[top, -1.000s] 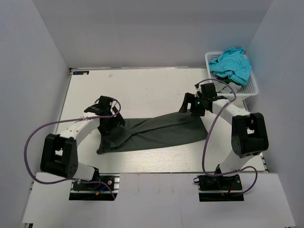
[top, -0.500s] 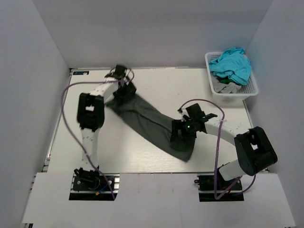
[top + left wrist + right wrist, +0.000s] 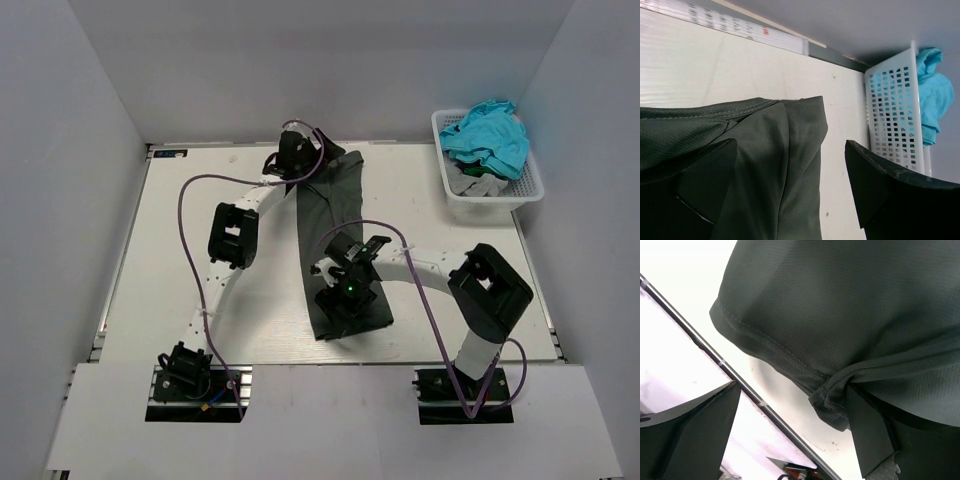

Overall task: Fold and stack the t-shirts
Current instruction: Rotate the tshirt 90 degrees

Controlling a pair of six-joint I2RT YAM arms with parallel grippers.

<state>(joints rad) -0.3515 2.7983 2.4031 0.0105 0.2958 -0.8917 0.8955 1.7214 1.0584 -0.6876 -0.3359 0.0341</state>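
Note:
A dark charcoal t-shirt [image 3: 330,215] lies in a long strip from the table's far middle to its near middle. My left gripper [image 3: 312,165] is over the far end of it, jaws wide open. In the left wrist view the cloth [image 3: 775,160] lies between and under the spread fingers [image 3: 875,190]. My right gripper [image 3: 346,312] hangs open over the near end. The right wrist view shows the bunched hem [image 3: 830,400] beside one finger [image 3: 870,435], with nothing pinched. A turquoise t-shirt [image 3: 487,135] and a light grey one [image 3: 476,186] lie in the basket.
The white lattice basket [image 3: 530,190] stands at the table's far right corner, also seen in the left wrist view as the basket [image 3: 890,115]. Grey walls close in the table's left, back and right. The table's near edge rail [image 3: 715,357] runs just beyond the right gripper.
The dark shirt has swung from lying across the table to lying front to back. The left gripper went to the far edge, the right gripper to the near middle.

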